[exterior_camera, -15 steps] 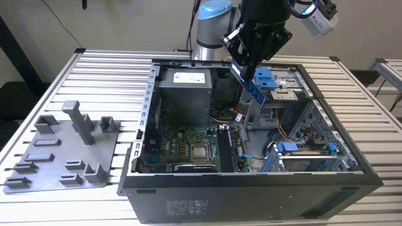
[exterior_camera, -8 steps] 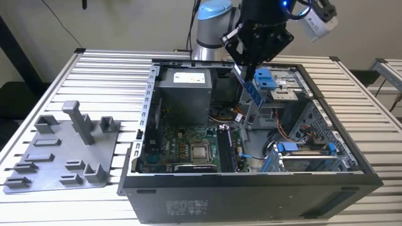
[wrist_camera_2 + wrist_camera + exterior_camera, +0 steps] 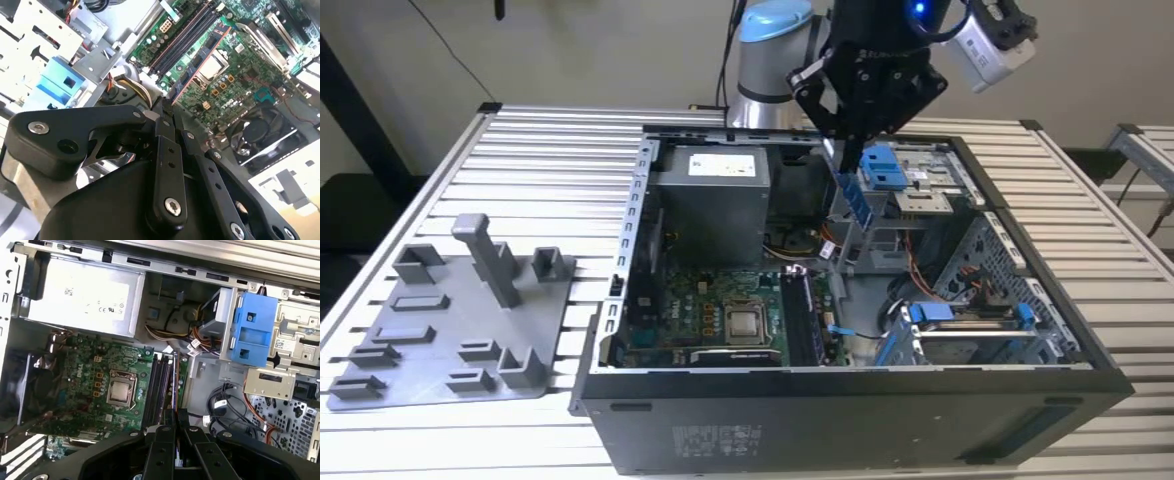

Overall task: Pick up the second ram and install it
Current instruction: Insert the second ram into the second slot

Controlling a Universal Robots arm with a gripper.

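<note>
The second ram (image 3: 855,197) is a thin blue-black stick hanging on edge from my gripper (image 3: 851,152), which is shut on its top end. It is held above the open computer case (image 3: 854,410), over the back right part of the motherboard (image 3: 707,305). In the second wrist view the ram (image 3: 197,65) reaches out from the gripper (image 3: 167,107) toward the black memory slots (image 3: 182,40). In the first wrist view the ram (image 3: 176,382) shows edge-on beside the slots (image 3: 157,387), ahead of the gripper (image 3: 175,416).
The silver processor (image 3: 747,322) sits beside the memory slots (image 3: 798,315). A grey power supply (image 3: 714,200) and a blue drive bracket (image 3: 887,165) flank the gripper. A cooling fan (image 3: 260,132) is beside the board. A grey fixture tray (image 3: 454,320) lies at the exterior view's left.
</note>
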